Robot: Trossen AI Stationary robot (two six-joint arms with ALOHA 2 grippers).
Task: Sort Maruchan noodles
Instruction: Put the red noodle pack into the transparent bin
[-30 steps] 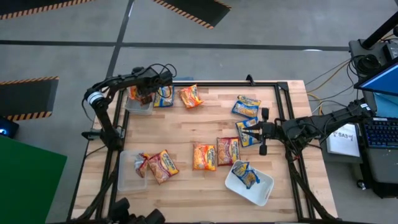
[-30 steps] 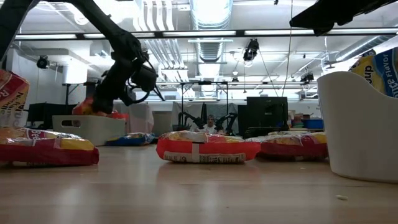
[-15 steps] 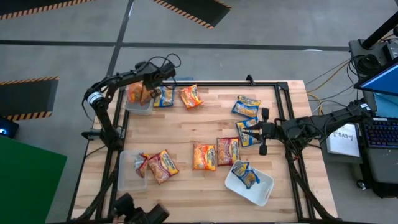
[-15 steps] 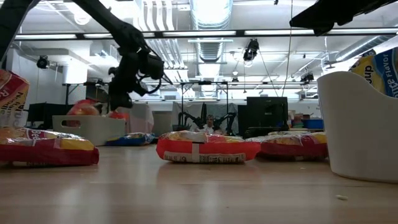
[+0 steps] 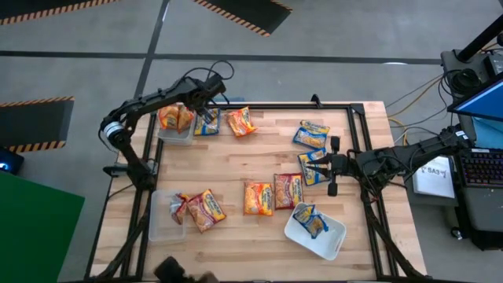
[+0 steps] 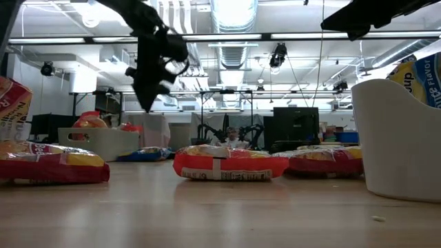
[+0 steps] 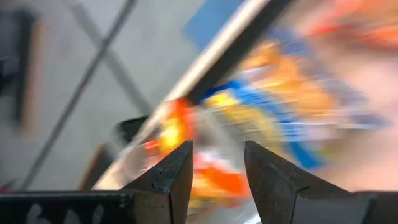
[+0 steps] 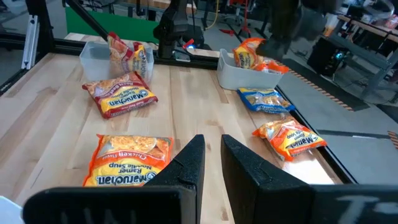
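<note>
Nearest you, the white plastic tub [image 5: 316, 233] already carries a blue crinkly noodle packet [image 5: 308, 218], so blues collect there. At mid-tabletop [image 5: 267, 161] orange and red packets [image 5: 258, 197] lie unsorted; the right gripper [image 5: 332, 166], jaws closed and empty, waits beside them. Farthest off, the clear tub [image 5: 176, 126] holds orange packets [image 5: 168, 116]; above it your left gripper [image 5: 211, 91] hangs with jaws parted and empty.

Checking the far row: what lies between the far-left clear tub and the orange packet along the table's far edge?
In the high view, a blue packet lies between the tub and the orange packet.
</note>
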